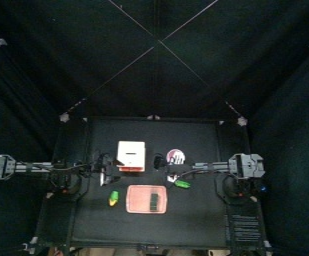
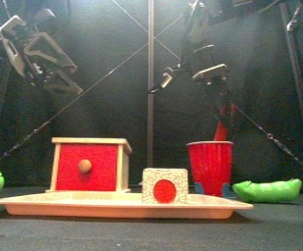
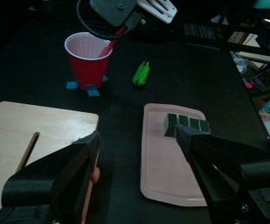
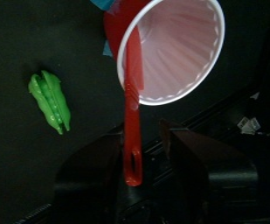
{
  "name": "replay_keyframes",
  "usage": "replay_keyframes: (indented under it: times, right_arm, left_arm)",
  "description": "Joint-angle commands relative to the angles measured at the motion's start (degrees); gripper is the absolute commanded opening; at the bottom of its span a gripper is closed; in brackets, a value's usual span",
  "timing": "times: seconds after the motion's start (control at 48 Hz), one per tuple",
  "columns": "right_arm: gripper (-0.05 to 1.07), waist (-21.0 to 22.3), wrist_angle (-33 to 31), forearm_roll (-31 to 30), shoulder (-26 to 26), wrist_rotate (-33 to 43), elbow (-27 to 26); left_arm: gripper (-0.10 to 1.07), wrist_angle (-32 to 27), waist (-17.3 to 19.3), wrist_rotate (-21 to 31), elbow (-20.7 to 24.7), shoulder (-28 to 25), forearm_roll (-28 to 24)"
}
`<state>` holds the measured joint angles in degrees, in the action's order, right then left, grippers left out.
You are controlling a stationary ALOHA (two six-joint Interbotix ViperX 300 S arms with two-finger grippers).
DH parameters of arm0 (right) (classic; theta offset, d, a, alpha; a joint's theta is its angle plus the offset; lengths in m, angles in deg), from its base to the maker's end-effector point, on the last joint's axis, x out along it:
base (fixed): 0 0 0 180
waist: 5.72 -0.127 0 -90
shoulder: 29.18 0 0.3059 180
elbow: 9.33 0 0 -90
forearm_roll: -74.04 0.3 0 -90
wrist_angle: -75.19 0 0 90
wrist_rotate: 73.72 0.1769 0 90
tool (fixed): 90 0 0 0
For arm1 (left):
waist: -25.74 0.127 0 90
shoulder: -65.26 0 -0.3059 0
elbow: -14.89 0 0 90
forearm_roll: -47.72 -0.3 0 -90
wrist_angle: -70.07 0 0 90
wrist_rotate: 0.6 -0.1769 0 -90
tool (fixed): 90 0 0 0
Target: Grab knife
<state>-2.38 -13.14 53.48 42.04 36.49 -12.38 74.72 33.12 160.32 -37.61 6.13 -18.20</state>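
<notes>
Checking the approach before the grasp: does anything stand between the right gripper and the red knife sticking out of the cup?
Nothing visible does. The red knife stands in the red cup, leaning on its rim, and its handle already runs between the open jaws of the right gripper. The green pea pod lies off to the side.

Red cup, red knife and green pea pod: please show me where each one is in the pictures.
red cup [image 4: 178, 44], right wrist view, on its pale inner wall.
red knife [image 4: 131, 122], right wrist view, on its handle below the cup rim.
green pea pod [image 4: 51, 101], right wrist view, on its middle.
</notes>
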Motion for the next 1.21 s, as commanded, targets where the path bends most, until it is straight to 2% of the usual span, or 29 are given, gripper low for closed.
replay_keyframes:
  times: [0.0, 0.188, 0.458, 0.667, 1.0, 1.188]
  right_arm:
    - [0.66, 0.62, 0.00, -0.09, 1.05, -0.09, -1.41]
    - [0.56, 1.49, 0.00, -0.09, 1.05, -0.09, -1.67]
    - [0.46, 3.78, 0.00, -0.09, 1.05, -0.35, -3.25]
    - [0.35, 5.71, -0.26, 0.26, 0.97, -5.19, -4.48]
    - [0.33, 7.56, -2.55, 0.00, 2.90, -6.68, -8.09]
    - [0.33, 7.56, -3.96, -0.70, 5.10, -6.77, -8.44]
  left_arm:
    - [1.00, 0.26, 0.26, -0.09, 0.70, 0.09, -0.09]
    - [1.00, 0.26, 0.26, -0.09, 0.79, 0.09, 0.00]
    - [1.00, 0.26, 0.26, -0.09, 0.70, 0.00, 0.00]
    - [1.00, 0.26, 0.35, -0.09, 0.62, 0.09, 0.00]
    - [1.00, 0.26, 0.35, -0.09, 0.53, 0.09, 0.00]
    - [1.00, 0.26, 0.35, -0.09, 0.53, 0.09, -0.09]
